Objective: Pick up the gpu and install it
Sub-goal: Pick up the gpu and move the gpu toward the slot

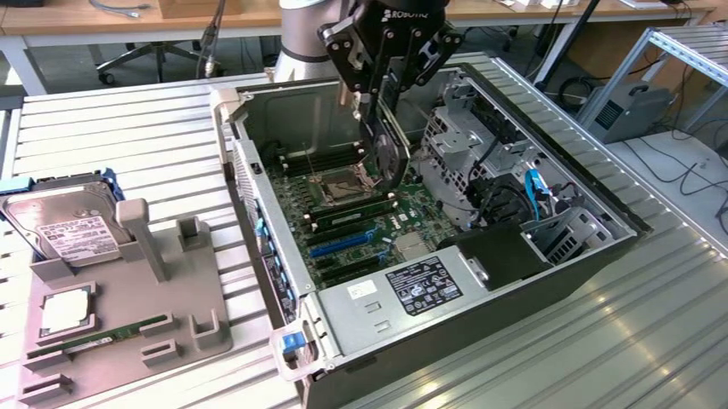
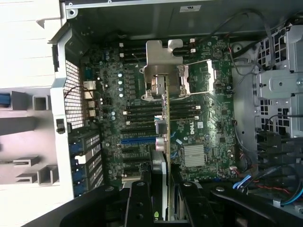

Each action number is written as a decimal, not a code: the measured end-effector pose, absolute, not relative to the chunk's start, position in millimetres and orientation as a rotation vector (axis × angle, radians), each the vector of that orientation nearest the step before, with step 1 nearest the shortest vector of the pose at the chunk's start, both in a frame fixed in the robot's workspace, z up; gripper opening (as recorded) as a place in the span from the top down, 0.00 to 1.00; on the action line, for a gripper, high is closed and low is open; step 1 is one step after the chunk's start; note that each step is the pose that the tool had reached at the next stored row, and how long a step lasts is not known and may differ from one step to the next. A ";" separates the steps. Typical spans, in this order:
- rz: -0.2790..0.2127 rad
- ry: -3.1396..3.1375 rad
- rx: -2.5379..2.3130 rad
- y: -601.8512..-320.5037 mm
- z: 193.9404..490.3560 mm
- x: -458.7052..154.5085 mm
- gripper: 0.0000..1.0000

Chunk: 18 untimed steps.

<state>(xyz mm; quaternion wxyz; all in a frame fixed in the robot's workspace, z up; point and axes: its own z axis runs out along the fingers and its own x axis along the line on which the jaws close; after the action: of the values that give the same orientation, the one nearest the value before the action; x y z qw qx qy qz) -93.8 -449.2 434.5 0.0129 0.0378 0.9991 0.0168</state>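
The gpu (image 1: 390,158) hangs edge-on from my gripper (image 1: 373,89), a thin dark card held upright over the open computer case (image 1: 245,162). My gripper is shut on the card's upper edge. In the wrist view the gpu (image 2: 165,123) appears as a narrow strip running between the black fingers (image 2: 139,203) of my gripper (image 2: 163,189), above the green motherboard (image 2: 208,118). Its lower end hovers over the CPU socket (image 2: 163,71) and the memory slots. The blue expansion slot (image 2: 138,140) lies just to one side of the card. The card is not touching the board.
A grey holder tray (image 1: 182,290) at the exterior view's left carries a silver hard drive (image 1: 68,226), a CPU (image 1: 66,311) and a green RAM stick (image 1: 97,336). Inside the case are the power supply (image 1: 421,285) and a metal drive cage (image 1: 455,145) with cables.
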 end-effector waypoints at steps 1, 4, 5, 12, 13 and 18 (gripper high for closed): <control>0.052 3.113 0.118 -449.2 434.5 -92.9 0.73; 0.052 3.113 0.118 -449.2 434.5 -90.2 0.73; 0.052 3.113 0.118 -449.2 434.5 -89.4 0.73; 0.052 3.113 0.118 -449.2 434.5 -83.0 0.73; 0.052 3.113 0.118 -449.2 434.5 -81.9 0.73; 0.052 3.113 0.118 -449.2 434.5 -77.5 0.73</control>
<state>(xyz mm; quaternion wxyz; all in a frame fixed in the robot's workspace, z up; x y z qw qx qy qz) -77.5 -449.2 434.5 0.0129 0.0378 0.9991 0.0168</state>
